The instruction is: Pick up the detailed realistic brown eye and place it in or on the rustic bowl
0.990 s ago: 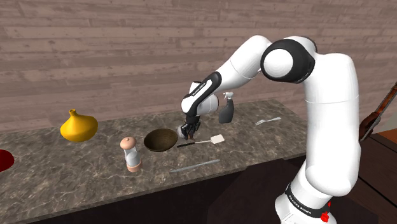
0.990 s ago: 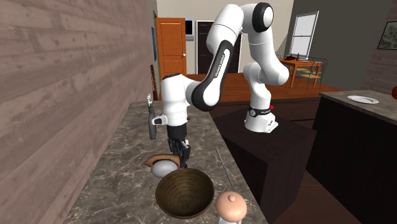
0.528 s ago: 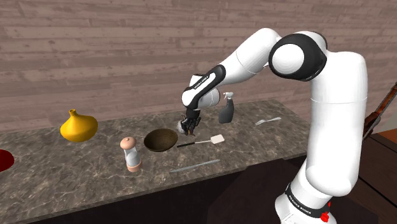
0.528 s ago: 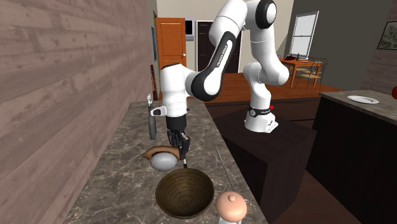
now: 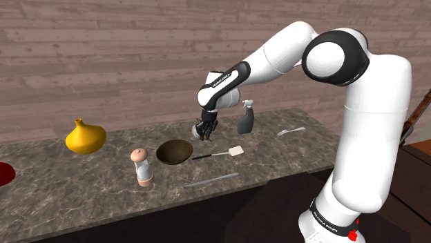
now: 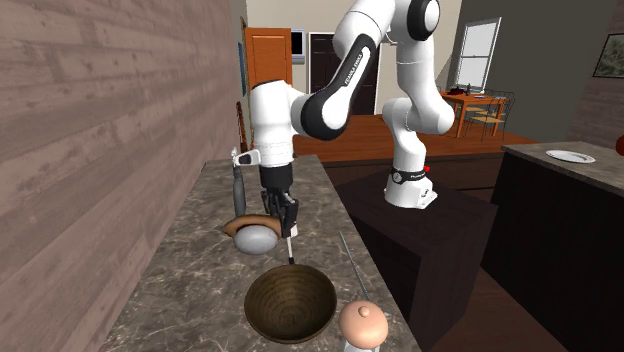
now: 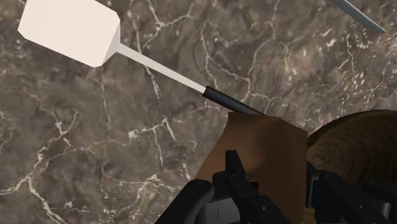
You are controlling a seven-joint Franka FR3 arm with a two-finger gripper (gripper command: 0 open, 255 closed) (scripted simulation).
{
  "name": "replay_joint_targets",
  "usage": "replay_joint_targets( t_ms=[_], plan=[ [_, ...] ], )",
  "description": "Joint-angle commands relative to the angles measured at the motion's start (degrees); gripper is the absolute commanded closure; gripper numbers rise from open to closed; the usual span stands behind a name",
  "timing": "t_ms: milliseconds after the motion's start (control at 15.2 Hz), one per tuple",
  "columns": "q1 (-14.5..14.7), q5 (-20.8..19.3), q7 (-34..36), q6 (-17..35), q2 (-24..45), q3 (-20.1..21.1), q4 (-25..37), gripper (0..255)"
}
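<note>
My black gripper [image 5: 204, 130] is shut on the eye [image 5: 195, 129], a pale grey ball with a brown part, and holds it just above the dark marble counter [image 5: 83, 190]. In the second exterior view the eye [image 6: 257, 235] hangs beside the gripper [image 6: 285, 212], behind the bowl [image 6: 291, 303]. The brown rustic bowl [image 5: 174, 151] stands on the counter a little toward the shoulder view's left of the gripper. In the wrist view the eye's brown surface [image 7: 261, 143] sits between the fingers [image 7: 238, 178], with the bowl's rim [image 7: 356, 137] close beside them.
A white spatula with a black handle [image 5: 222, 153] lies by the bowl. A spray bottle [image 5: 246, 117] and a fork [image 5: 290, 130] lie past the gripper; a knife [image 5: 211, 181] lies near the front edge. A pepper mill [image 5: 141, 168] and a yellow gourd [image 5: 85, 136] stand further left.
The gripper has risen and drifted toward the wall, carrying the eye up off the counter with it. The bowl and the other items have stayed put.
</note>
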Motion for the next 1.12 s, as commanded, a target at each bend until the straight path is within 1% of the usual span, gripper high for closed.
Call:
replay_joint_targets(
  t_ms=[0,726,1056],
  plan=[
    [-0.01,-0.31,0.32,-1.35,-1.17,-0.14,0.19,255],
    [0.05,-1.81,2.29,-8.61,-6.14,-0.58,2.62,255],
    [4.09,-2.98,9.36,-8.09,-4.25,1.78,5.19,255]
  ],
)
